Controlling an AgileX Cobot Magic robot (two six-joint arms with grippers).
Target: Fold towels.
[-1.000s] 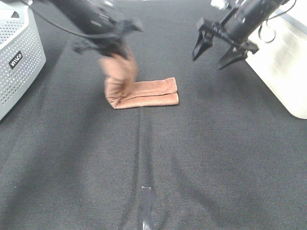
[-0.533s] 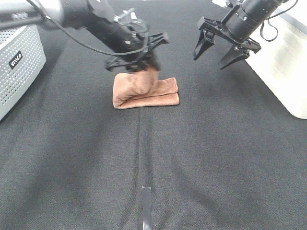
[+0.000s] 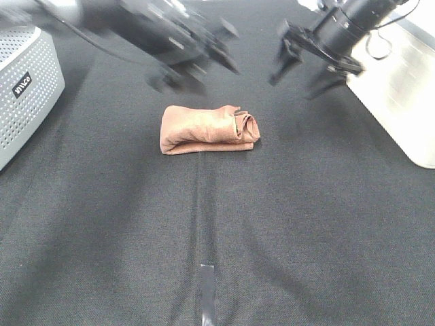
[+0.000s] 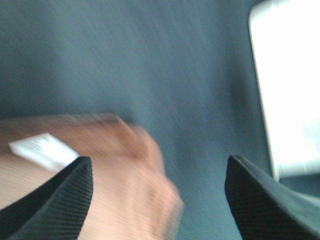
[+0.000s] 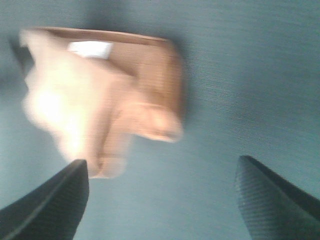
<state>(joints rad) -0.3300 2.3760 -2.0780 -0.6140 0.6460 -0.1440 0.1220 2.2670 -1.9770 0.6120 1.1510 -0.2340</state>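
The brown towel (image 3: 207,128) lies folded in a thick bundle on the black cloth table, its right end rumpled. It shows blurred in the left wrist view (image 4: 100,170) with its white tag (image 4: 42,150), and in the right wrist view (image 5: 100,95) with the tag (image 5: 90,48). My left gripper (image 3: 197,64) is open, empty and blurred, above and behind the towel. My right gripper (image 3: 302,71) is open and empty, raised at the back right, apart from the towel.
A grey perforated basket (image 3: 24,88) stands at the left edge. A white bin (image 3: 401,88) stands at the right edge and also shows in the left wrist view (image 4: 287,85). A strip of tape (image 3: 207,292) marks the table's front middle.
My left gripper has laid the towel's left part over the rest, let go and risen back. The towel now lies as a thicker bundle. The right gripper has barely moved.
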